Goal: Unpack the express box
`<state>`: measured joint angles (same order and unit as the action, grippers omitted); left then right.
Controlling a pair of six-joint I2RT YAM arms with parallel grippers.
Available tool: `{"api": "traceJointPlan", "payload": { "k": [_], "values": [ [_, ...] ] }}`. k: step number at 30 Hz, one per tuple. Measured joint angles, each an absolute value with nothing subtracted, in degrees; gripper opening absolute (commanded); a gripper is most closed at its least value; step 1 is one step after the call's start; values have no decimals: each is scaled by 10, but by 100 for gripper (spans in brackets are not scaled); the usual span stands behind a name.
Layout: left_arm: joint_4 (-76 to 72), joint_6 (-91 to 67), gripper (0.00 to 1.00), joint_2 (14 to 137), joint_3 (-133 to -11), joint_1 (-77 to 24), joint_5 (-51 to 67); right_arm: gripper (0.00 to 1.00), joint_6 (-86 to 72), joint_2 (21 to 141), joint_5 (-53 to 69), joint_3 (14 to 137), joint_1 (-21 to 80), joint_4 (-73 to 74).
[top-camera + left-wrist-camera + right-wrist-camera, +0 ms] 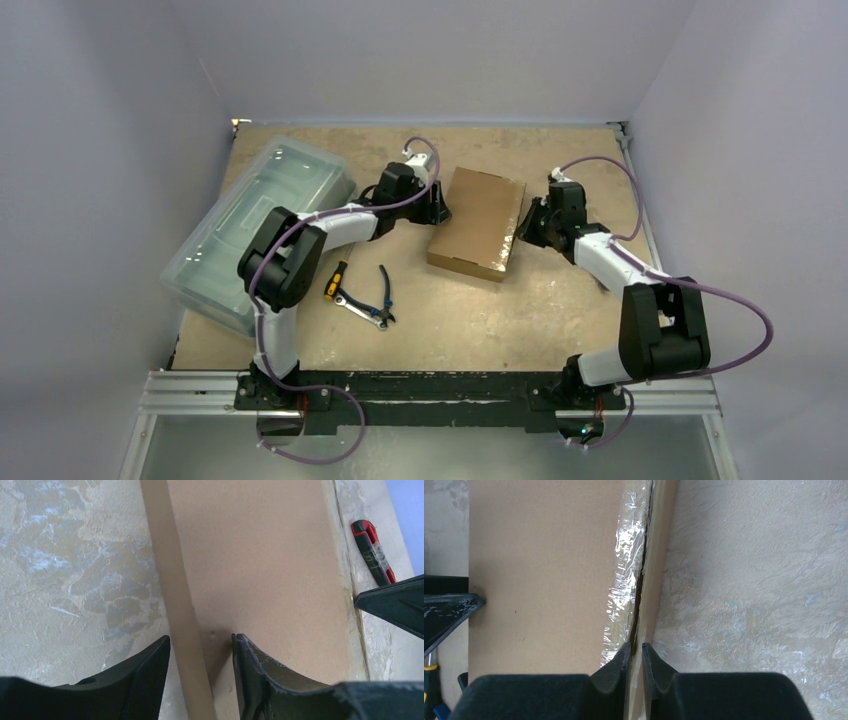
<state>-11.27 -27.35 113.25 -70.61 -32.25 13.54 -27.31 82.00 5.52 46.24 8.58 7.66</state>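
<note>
The express box (478, 222) is a flat brown cardboard box lying in the middle of the table. My left gripper (437, 207) is at its left edge. In the left wrist view it (200, 642) is open and straddles the box's side wall (175, 595), with one finger over the lid (260, 565) and the other beside the box. My right gripper (527, 226) is at the box's right edge. In the right wrist view it (636, 650) is shut on the thin cardboard edge by the split seam with torn clear tape (626, 560).
A large translucent greenish bin (255, 230) stands at the left. A yellow-handled screwdriver (335, 280), blue-handled pliers (383, 292) and a wrench (360, 308) lie in front of the box. A red and black knife (372, 552) lies beyond the box's right side.
</note>
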Motion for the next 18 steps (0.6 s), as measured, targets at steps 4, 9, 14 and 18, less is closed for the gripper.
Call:
{"api": "traceJointPlan", "payload": {
  "k": [4, 9, 14, 18],
  "values": [
    [-111, -275, 44, 1133, -709, -319, 135, 13, -272, 820, 54, 462, 86, 77],
    [-111, -277, 43, 1133, -709, -312, 132, 9, -270, 820, 41, 462, 86, 78],
    [-110, -277, 42, 1133, -709, -311, 121, 9, -265, 811, 27, 454, 86, 77],
    [-108, -280, 40, 1135, -712, -311, 119, 12, -264, 809, 11, 454, 87, 80]
  ]
}}
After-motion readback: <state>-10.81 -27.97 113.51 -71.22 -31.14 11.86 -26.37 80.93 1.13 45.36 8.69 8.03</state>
